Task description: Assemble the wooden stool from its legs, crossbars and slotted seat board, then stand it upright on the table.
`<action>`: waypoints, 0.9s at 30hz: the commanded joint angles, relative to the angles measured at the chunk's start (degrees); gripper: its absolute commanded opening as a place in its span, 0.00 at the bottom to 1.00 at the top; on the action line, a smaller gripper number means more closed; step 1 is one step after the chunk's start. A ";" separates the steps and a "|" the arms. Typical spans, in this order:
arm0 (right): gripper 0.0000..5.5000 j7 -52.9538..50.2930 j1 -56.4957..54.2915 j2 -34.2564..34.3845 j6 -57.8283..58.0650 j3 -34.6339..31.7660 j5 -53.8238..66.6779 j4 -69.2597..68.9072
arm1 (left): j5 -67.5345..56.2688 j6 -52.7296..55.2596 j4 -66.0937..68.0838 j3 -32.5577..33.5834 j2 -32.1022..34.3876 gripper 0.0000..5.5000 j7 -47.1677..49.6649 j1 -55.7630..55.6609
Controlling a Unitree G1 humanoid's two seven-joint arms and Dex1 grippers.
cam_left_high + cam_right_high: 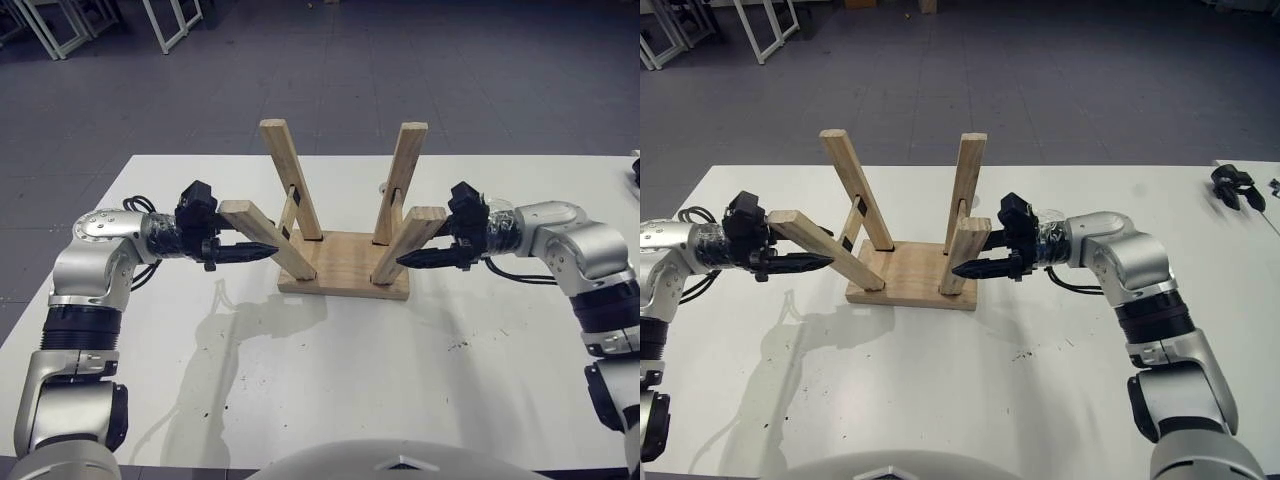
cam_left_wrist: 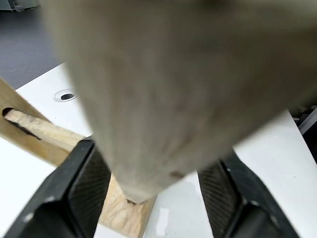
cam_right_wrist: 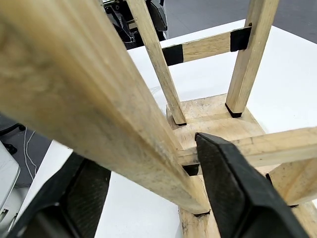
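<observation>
The wooden stool lies upside down mid-table, its seat board [image 1: 345, 272] flat on the surface and its legs pointing up and splaying outward. My left gripper [image 1: 262, 249] straddles the near left leg [image 1: 255, 225], fingers [image 2: 86, 183] pressed on both sides. My right gripper [image 1: 412, 259] is shut the same way on the near right leg [image 1: 412, 238], which runs between its pads [image 3: 233, 188]. The far left leg [image 1: 290, 175] and far right leg [image 1: 402, 180] stand free. A crossbar [image 3: 203, 45] with black-wrapped ends joins the right pair of legs; another crossbar [image 1: 289, 212] links the left pair.
The white table [image 1: 330, 400] has open room in front of the stool and on both sides. A small black object [image 1: 1238, 187] lies near the far right corner. A small round disc [image 2: 65, 95] sits on the table behind the stool. White frames [image 1: 60, 25] stand on the floor beyond.
</observation>
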 commanded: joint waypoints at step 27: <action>0.40 5.13 -22.93 10.25 25.91 -10.22 0.39 52.94 | -15.47 41.46 41.48 14.49 -10.00 0.44 16.59 -23.02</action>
